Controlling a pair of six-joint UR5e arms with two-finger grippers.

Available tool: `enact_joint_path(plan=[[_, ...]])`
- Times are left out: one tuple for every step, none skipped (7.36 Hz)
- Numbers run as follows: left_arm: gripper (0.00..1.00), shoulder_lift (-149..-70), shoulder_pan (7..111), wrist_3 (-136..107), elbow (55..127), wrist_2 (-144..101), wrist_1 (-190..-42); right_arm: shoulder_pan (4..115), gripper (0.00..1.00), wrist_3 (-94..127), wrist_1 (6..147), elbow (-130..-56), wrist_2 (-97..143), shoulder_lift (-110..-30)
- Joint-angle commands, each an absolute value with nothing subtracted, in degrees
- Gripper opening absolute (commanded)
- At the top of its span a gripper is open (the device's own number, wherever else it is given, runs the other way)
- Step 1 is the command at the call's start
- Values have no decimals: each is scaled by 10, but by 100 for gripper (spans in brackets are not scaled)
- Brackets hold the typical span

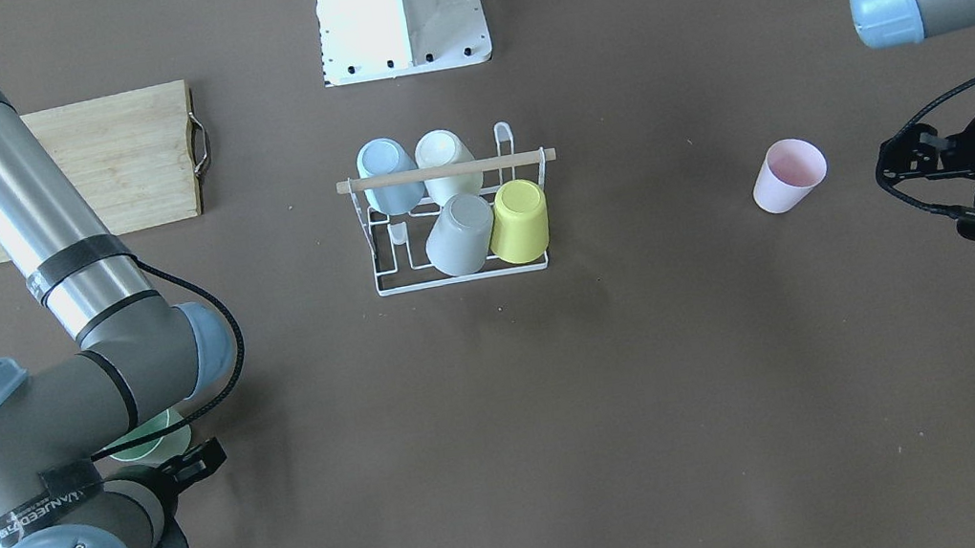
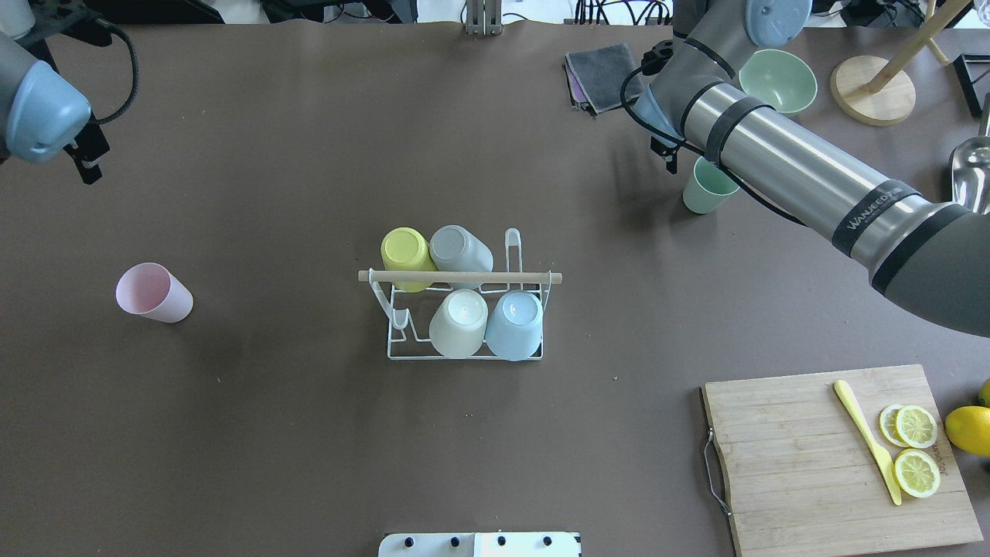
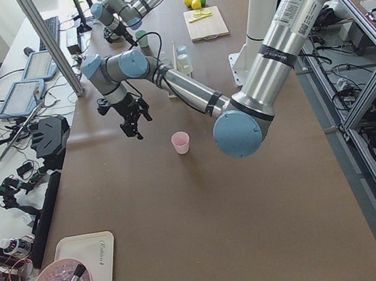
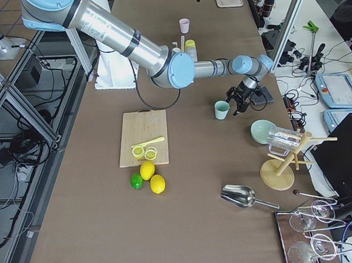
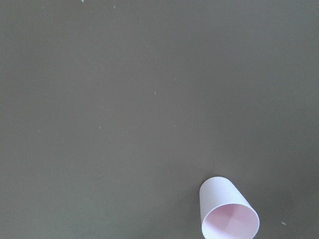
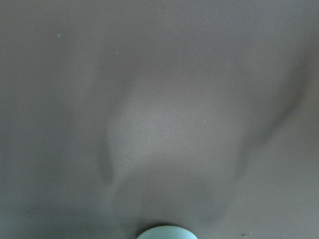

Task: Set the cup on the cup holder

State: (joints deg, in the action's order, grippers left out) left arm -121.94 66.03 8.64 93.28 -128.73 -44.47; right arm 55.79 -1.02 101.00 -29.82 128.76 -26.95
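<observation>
The table (image 2: 309, 433) is found with both arms held towards its ends. The right arm (image 2: 804, 174) is stretched over the green cup (image 2: 704, 193); the left arm (image 2: 39, 116) is raised near the pink cup (image 2: 153, 292).

The holder (image 2: 460, 276) stands mid-table, loaded with four inverted cups. One prong is seen vacant in each row.

The pink cup stands mouth up on the robot's left, well apart from the holder and untouched. The green cup stands just beside the right gripper (image 4: 240, 104); contact cannot be confirmed. This and the left gripper (image 3: 133, 129) are spread open.

Risks are judged as follows:
- A tapered cup could be lost while being inverted.
- The light holder could be shoved or tipped if a rim is caught on a prong or the rod.
- Neighbouring cups could be knocked, since each vacant prong sits beside loaded ones.
</observation>
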Motion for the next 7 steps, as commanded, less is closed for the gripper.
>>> enact_joint_path(plan=[[98,-1232,617,87,929,-1267,-336,550,100,-34,1011,-253,1288,-250],[98,-1247,601,89,927,-1265,-319,545,100,-33,1013,-235,1289,-236],[98,-1269,559,91,913,-1265,-277,538,100,-33,1013,-226,1291,-230],[98,-1273,532,102,910,-1265,-278,534,100,-34,1014,-225,1291,-231],[98,-1273,513,177,906,-1265,-279,533,100,-35,1015,-220,1289,-231],[98,-1274,500,227,889,-1244,-287,533,100,-58,1015,-217,1272,-230],[98,-1291,491,232,860,-1191,-317,533,100,-67,1016,-216,1269,-230]])
